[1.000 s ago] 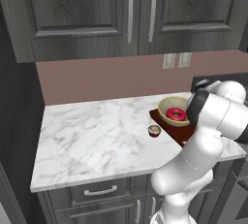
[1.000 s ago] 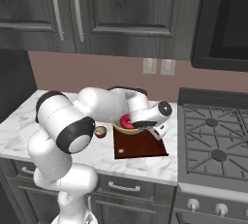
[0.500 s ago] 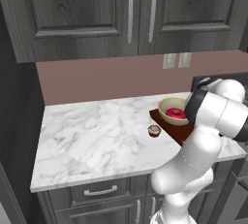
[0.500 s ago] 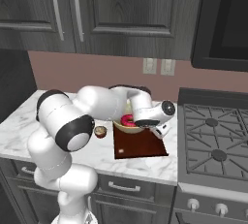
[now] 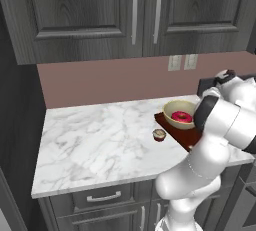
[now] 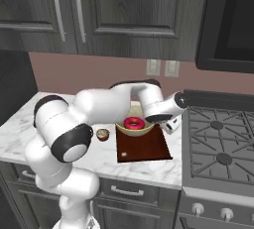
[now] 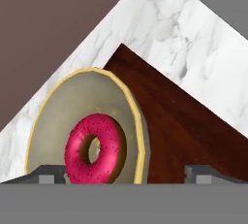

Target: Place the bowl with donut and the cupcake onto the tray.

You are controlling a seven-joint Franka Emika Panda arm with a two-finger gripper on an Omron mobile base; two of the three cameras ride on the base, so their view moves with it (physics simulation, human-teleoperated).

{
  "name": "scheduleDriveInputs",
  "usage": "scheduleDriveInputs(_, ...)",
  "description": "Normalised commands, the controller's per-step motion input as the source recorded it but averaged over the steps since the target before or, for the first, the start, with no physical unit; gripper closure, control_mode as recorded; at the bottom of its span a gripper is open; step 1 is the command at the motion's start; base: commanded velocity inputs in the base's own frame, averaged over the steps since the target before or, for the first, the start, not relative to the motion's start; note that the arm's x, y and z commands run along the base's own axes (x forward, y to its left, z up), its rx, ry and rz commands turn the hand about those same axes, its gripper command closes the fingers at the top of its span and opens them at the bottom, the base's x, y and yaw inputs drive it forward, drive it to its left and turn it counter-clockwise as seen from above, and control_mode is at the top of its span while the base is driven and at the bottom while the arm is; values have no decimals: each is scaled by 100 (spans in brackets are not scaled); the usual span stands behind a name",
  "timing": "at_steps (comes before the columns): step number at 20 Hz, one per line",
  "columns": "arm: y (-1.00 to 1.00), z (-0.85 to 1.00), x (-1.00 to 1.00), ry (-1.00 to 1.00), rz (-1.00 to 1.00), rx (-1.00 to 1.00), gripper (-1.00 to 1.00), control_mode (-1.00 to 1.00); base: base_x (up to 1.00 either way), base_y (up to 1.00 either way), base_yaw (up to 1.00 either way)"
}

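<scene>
so the gripper (image 7: pixel 123 172) has its jaws spread wide, raised clear of the bowl (image 7: pixel 85 126), one fingertip over its inside and the other over the tray, not pinching it. the tan bowl sits on the back end of the dark reddish tray (image 6: pixel 144 147) with the pink donut (image 6: pixel 133 123) lying inside it. the cupcake (image 5: pixel 159 134) stands on the marble counter (image 5: pixel 100 140), just left of the tray, not on it.

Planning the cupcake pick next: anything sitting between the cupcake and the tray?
Nothing visible does. The cupcake stands alone on the marble counter, beside the tray's near edge, with bare counter between them. The bowl with the donut fills the tray's far end; the front part is free.
</scene>
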Motion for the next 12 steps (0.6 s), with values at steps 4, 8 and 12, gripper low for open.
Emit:
scheduleDriveInputs(4, 8, 44, -53, -5, 1, -3, -100, -100, 0, 0, 0)
scheduleDriveInputs(8, 41, 7, -74, -14, 0, -13, -100, -100, 0, 0, 0)
scheduleDriveInputs(12, 69, 0, -73, -20, 2, -19, -100, -100, 0, 0, 0)
